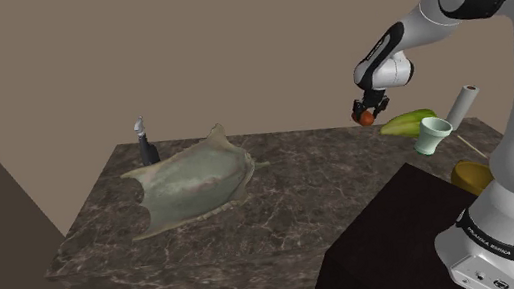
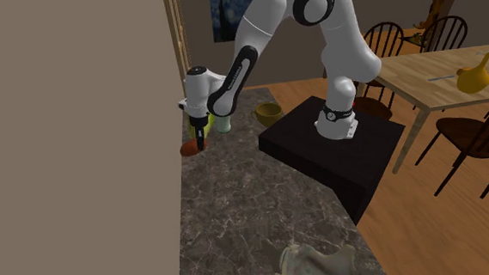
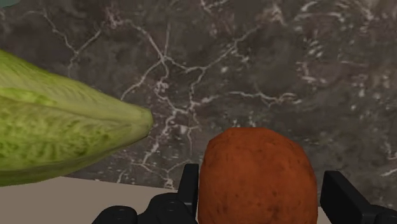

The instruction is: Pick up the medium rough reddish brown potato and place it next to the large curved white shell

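I see black claw (image 1: pixel 366 109) pinching rough reddish-brown potato (image 3: pixel 257 178) over dark marbled surface (image 1: pixel 293 205); large curved greyish-white shell (image 1: pixel 192 180) lies well off toward shoulder view's left.

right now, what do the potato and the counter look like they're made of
The potato looks organic: matte reddish-brown skin, finely rough and mottled. The counter looks like dark stone, probably marble, given the white veins branching across it; a printed laminate would look alike.
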